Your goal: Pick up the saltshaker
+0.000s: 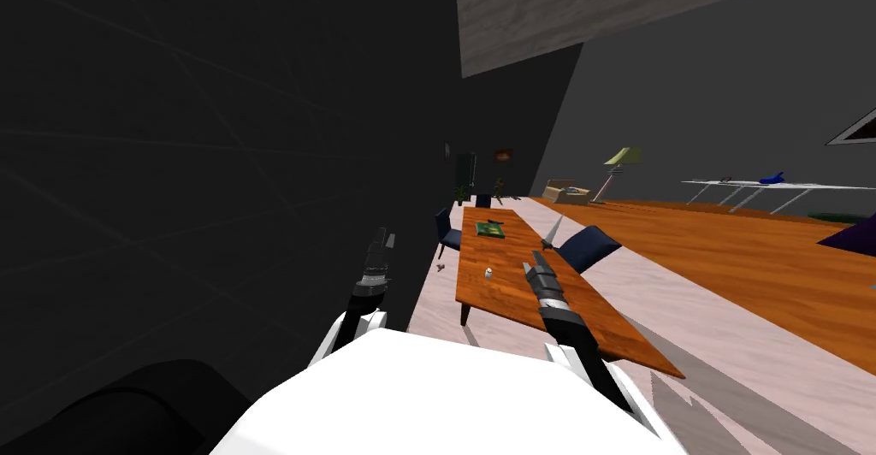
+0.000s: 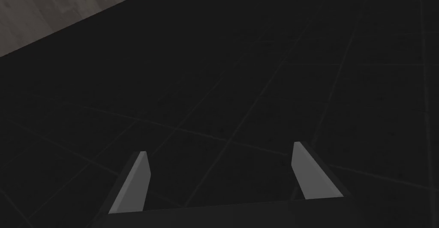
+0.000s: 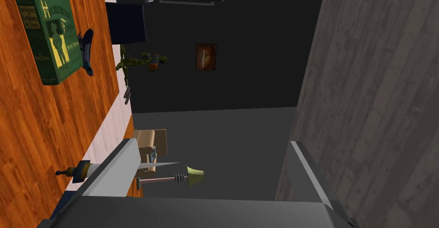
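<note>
The saltshaker (image 1: 488, 273) is a tiny white thing standing on the long orange wooden table (image 1: 513, 304), near its close left corner. My right gripper (image 1: 532, 263) hovers over the table just right of the shaker, with open, empty fingers (image 3: 115, 174) that point along the table toward the far wall. The shaker lies outside what that wrist camera sees. My left gripper (image 1: 381, 240) is raised beside the table's left side, close to the dark wall. It is open (image 2: 221, 178) and holds nothing.
A green book (image 1: 489, 229) (image 3: 49, 32) lies farther along the table. A knife (image 3: 128, 167) rests at the table's right edge just past my right gripper. Blue chairs (image 1: 590, 246) (image 1: 445, 227) stand on both sides. The dark wall (image 1: 214, 176) is close on my left.
</note>
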Controlling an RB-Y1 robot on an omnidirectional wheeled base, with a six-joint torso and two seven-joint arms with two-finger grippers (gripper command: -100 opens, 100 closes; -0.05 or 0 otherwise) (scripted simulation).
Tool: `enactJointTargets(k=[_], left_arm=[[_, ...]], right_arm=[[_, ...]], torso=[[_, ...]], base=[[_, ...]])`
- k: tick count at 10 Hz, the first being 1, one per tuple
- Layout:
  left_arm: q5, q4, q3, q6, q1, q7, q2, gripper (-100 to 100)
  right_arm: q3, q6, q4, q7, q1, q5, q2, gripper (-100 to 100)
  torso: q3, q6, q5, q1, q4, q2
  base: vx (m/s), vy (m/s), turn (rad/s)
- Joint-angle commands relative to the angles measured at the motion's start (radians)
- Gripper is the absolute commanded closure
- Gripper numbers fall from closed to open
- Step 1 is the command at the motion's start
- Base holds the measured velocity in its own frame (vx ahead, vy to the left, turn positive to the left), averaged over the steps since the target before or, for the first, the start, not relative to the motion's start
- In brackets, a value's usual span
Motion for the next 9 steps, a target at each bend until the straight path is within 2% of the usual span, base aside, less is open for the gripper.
enactJointTargets(k=[1,3,4,5,6,7,8,9], left_arm=[[0.000,0.000,0.000,0.000,0.000,0.000,0.000,0],[0.000,0.000,0.000,0.000,0.000,0.000,0.000,0],[0.000,0.000,0.000,0.000,0.000,0.000,0.000,0],[0.000,0.000,0.000,0.000,0.000,0.000,0.000,0],[0.000,0.000,0.000,0.000,0.000,0.000,0.000,0],[0.000,0.000,0.000,0.000,0.000,0.000,0.000,0],[0.000,0.000,0.000,0.000,0.000,0.000,0.000,0],[0.000,0.000,0.000,0.000,0.000,0.000,0.000,0]], right_arm=[[-0.009,0.007,0.036,-0.014,-0.003,0.019,-0.006,-100],[-0.037,0.038,0.134,-0.047,-0.025,0.088,-0.022,-100],[-0.037,0.038,0.136,-0.047,-0.025,0.095,-0.022,-100],[-0.052,0.056,0.180,-0.064,-0.037,0.136,-0.030,-100],[-0.052,0.056,0.189,-0.064,-0.037,0.136,-0.030,-100],[-0.067,0.074,0.226,-0.081,-0.050,0.180,-0.038,-100],[-0.067,0.074,0.245,-0.081,-0.050,0.180,-0.038,-100],[-0.082,0.093,0.287,-0.098,-0.064,0.220,-0.046,-100]], torso=[[0.000,0.000,0.000,0.000,0.000,0.000],[-0.001,0.000,0.000,0.000,0.000,-0.001],[-0.001,0.000,0.000,0.000,0.000,-0.001],[0.000,0.001,0.000,0.000,0.000,-0.001],[-0.001,0.000,0.000,-0.001,0.000,-0.001],[-0.001,0.001,0.000,-0.001,0.000,-0.001],[-0.001,0.000,0.000,-0.001,0.000,-0.001],[-0.001,0.001,0.000,-0.001,0.000,-0.002]], base=[[-0.037,-0.012,0.198],[-0.035,-0.011,0.339],[-0.033,-0.011,0.197],[-0.035,-0.013,0.285],[-0.027,-0.018,0.147],[-0.030,-0.008,0.312],[-0.021,-0.015,0.126],[-0.024,-0.015,0.253]])
